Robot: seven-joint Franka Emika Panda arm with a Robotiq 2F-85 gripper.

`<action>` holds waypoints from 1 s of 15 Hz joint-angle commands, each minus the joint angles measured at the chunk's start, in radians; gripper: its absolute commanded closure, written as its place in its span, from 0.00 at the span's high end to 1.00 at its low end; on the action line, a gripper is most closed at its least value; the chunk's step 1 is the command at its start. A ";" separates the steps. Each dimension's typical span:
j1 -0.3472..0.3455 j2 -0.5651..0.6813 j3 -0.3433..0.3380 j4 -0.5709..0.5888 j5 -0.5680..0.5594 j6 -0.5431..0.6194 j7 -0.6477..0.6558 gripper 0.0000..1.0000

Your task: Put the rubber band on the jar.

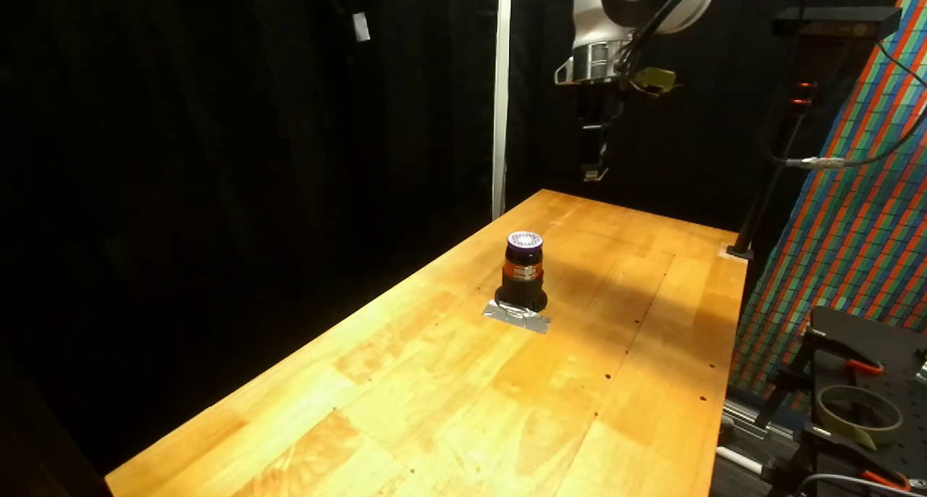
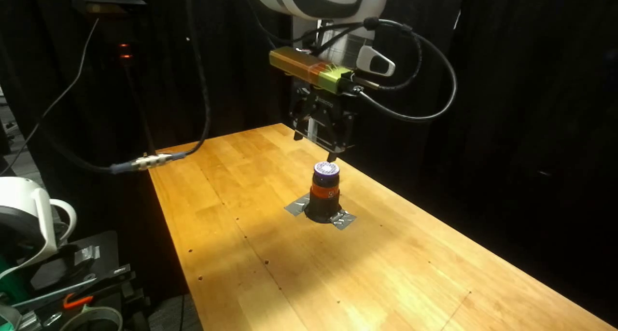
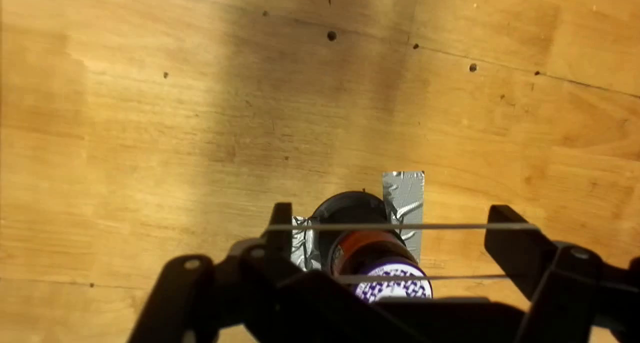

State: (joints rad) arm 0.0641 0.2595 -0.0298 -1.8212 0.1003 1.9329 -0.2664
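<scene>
The jar stands upright, with an orange-red label, dark upper part and a white and purple lid, in an exterior view [image 1: 523,269], in an exterior view [image 2: 326,188] and in the wrist view [image 3: 367,245]. Its foot sits in a black base [image 2: 322,210]. The gripper is open above the table and apart from the jar, in both exterior views [image 1: 594,174] [image 2: 315,146] and in the wrist view [image 3: 390,221]. A thin pale rubber band [image 3: 445,226] is stretched around both fingers. In the wrist view the gripper hides part of the lid.
Silver tape [image 3: 407,193] fixes the black base to the wooden table [image 1: 434,381]. A black post with a camera [image 1: 833,26] stands by the table's far corner. A cable with a metal connector [image 2: 149,162] hangs there. A side cart holds a tape roll [image 1: 860,414] and orange-tipped clamps.
</scene>
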 commanded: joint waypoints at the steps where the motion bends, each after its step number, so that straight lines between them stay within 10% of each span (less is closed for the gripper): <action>1: -0.009 0.167 0.054 0.200 -0.016 -0.016 0.022 1.00; 15: 0.046 0.521 0.094 0.576 -0.124 -0.031 0.067 1.00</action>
State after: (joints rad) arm 0.0996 0.7012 0.0574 -1.3668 0.0088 1.9464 -0.2238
